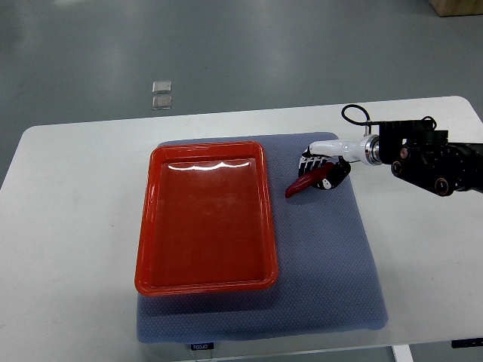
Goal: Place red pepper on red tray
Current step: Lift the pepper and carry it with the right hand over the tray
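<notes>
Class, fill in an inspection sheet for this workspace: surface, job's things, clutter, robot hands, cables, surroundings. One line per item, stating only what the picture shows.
Surface: white rounded table with a blue-grey textured mat laid on it.
Job's things: empty glossy red plastic tray on the mat's left part; long red pepper to the tray's right, outside it.
Clutter: nothing seen on the table.
Robot hands: right robot hand closed around the pepper's far end; left not in view.
Cables: black looped cable at the right wrist.
Surroundings: grey floor with two small clear square pieces; brown box corner at top right.
</notes>
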